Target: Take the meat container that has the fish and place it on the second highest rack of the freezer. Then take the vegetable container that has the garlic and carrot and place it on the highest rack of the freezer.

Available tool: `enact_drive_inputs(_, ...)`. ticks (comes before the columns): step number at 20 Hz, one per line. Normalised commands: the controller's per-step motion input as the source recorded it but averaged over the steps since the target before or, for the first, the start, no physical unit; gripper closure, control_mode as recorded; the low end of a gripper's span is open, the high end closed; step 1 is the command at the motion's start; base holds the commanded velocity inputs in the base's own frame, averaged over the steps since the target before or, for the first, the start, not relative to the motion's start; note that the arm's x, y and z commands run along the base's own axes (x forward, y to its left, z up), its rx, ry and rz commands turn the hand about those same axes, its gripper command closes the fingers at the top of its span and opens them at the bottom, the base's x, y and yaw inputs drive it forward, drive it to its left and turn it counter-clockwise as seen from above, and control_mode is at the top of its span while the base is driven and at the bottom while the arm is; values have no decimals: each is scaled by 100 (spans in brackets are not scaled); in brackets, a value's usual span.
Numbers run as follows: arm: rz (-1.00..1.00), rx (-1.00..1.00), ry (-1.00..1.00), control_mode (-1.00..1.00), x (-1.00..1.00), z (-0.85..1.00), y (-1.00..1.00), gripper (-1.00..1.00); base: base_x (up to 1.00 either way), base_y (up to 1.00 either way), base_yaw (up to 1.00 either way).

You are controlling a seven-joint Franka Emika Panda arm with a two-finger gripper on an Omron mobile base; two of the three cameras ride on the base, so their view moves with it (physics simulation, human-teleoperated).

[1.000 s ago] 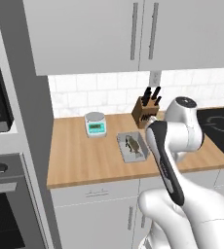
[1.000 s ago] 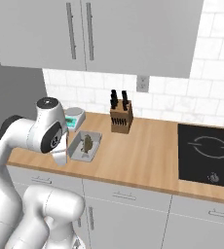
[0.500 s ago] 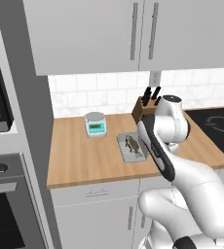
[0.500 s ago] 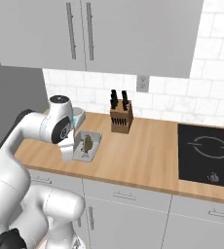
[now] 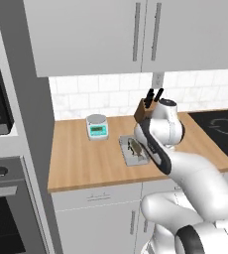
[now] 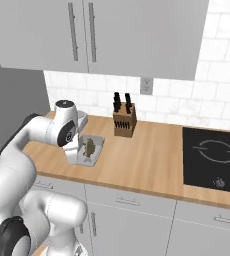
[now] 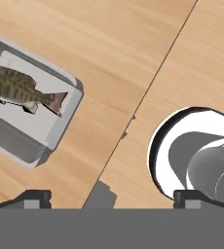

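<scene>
The meat container point(image 5: 134, 151) is a shallow grey tray with the fish point(image 5: 134, 147) lying in it, on the wooden counter in front of the knife block. From the right base view the container point(image 6: 95, 148) and its fish point(image 6: 90, 146) sit just beside my arm. Looking straight down in the hand view, my gripper point(image 7: 114, 197) is open over bare wood. There the container point(image 7: 61, 125) lies to the upper left with the fish point(image 7: 19, 88) half in frame. Nothing is between my fingers. The vegetable container and the freezer are out of view.
A knife block point(image 5: 148, 105) stands at the backsplash and a small kitchen scale point(image 5: 97, 127) sits left of the tray. The black cooktop point(image 6: 212, 155) is to the right. A wall oven point(image 5: 7, 213) fills the tall cabinet on the left. Upper cabinets point(image 5: 136, 34) hang overhead.
My arm has swung in over the counter toward the fish container, its upper joint now close beside the tray. The jaws have stayed open and the tray has not moved.
</scene>
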Motion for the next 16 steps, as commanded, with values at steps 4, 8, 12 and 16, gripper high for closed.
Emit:
enact_drive_inputs(4, 0, 0, 0, -100, 25, -41, 20, -100, 0, 0, 0)
enact_drive_inputs(8, 0, 0, 0, -100, 18, -30, 2, -100, 0, 0, 0)
enact_drive_inputs(12, 0, 0, 0, -100, 12, -23, -3, -100, 0, 0, 0)
enact_drive_inputs(16, 0, 0, 0, -100, 13, -16, -9, -100, 0, 0, 0)
